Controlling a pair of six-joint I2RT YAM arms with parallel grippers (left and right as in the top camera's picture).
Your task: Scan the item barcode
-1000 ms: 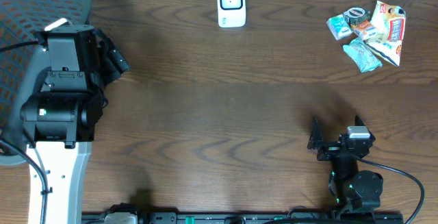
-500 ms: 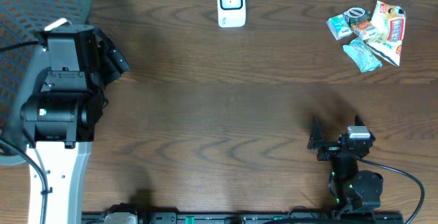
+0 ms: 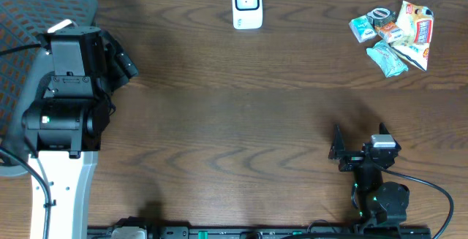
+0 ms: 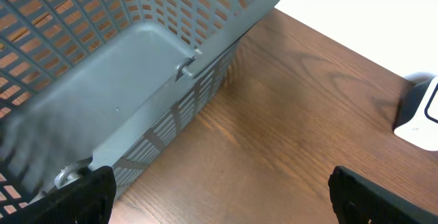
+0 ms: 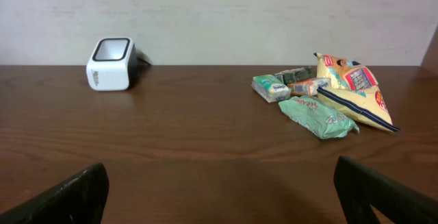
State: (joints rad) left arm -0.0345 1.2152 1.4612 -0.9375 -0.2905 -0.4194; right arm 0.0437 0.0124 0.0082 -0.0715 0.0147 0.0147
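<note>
The items lie in a small pile (image 3: 395, 31) at the table's far right: a yellow snack bag (image 5: 352, 87), a green packet (image 5: 316, 116) and smaller packs (image 5: 270, 87). A white barcode scanner (image 3: 247, 4) stands at the far middle edge, also visible as the scanner (image 5: 111, 64) in the right wrist view and the scanner (image 4: 419, 111) in the left wrist view. My right gripper (image 3: 358, 140) sits near the front right, open and empty, far from the pile. My left gripper (image 3: 121, 60) hovers at the left beside the basket, open and empty. Both pairs of black fingers (image 4: 75, 196) (image 5: 383, 193) stand wide apart over bare wood.
A grey mesh basket (image 3: 29, 20) fills the far left corner, its rim (image 4: 205, 42) just ahead of the left gripper. The left arm's white base (image 3: 62, 180) stands along the left edge. Dark wood table (image 3: 234, 122) lies between the arms.
</note>
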